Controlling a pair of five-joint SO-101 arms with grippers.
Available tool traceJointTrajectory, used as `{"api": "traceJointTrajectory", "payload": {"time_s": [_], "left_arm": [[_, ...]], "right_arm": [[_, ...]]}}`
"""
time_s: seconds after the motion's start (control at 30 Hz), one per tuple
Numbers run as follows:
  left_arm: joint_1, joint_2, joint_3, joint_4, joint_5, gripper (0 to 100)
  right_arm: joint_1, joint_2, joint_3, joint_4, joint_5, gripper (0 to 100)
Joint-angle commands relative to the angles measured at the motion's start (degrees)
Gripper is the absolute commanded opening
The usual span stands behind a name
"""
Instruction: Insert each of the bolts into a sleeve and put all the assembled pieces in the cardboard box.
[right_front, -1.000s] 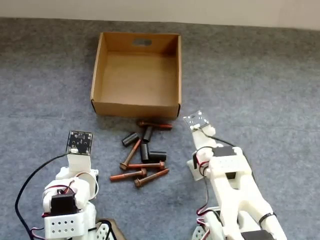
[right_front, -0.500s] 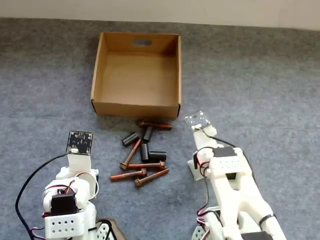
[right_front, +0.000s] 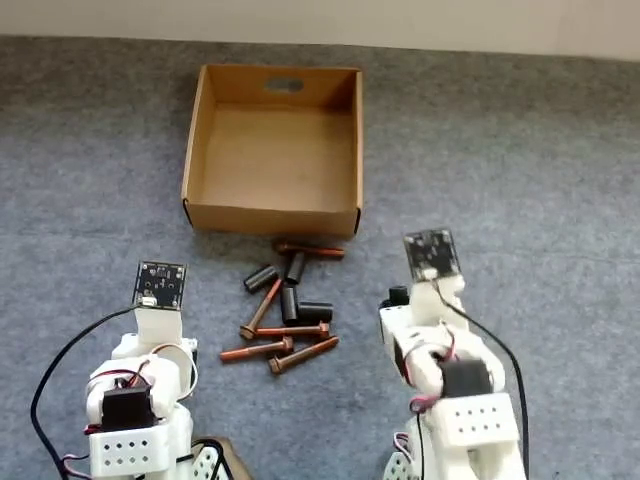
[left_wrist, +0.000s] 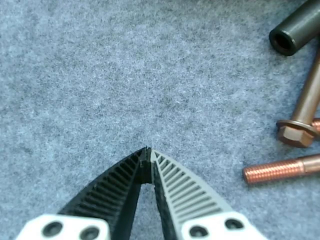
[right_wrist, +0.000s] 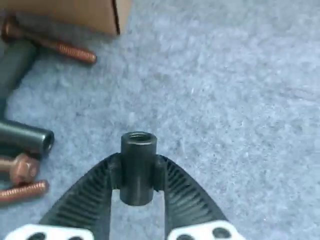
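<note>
Your right gripper (right_wrist: 137, 172) pinches one sleeve (right_wrist: 136, 150); your left gripper (left_wrist: 149, 153) sits closed on nothing.

The sleeve is a smooth black tube, clamped across its waist by the ribbed pads (right_wrist: 97, 189) so that its open bore is left exposed at the free end. I judge that this grip is meant to let a bolt be fed in. You hold it over the fuzzy grey carpet (right_front: 520, 180), beside the loose pile. There the copper-coloured bolts (right_front: 285, 330), hex-headed with threaded shanks, lie mixed with the other dark sleeves (right_front: 290, 300) between your two arms, just in front of the cardboard box (right_front: 272, 218), which holds no assembled pieces yet. The left jaws meet over bare carpet near a bolt head.
</note>
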Motion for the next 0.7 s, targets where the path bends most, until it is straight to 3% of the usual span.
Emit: {"api": "traceJointTrajectory", "payload": {"time_s": [0.0, 0.33, 0.57, 0.67], "left_arm": [[-0.48, -0.4, 0.84, 0.26, -0.35, 1], [-0.31, -0.4, 0.84, -0.79, -0.26, 1], [1.45, -0.4, 0.84, -31.74, -0.18, 1], [1.45, -0.4, 0.84, -36.66, -0.26, 1]], "right_arm": [[0.13, -10.15, 4.09, -0.22, -2.81, 0.6], [0.22, -27.65, 11.91, 6.02, -4.84, 0.6], [0.22, -27.3, 12.53, 6.29, -4.92, 0.6], [0.22, -27.3, 13.49, 6.11, -4.75, 0.6]]}}
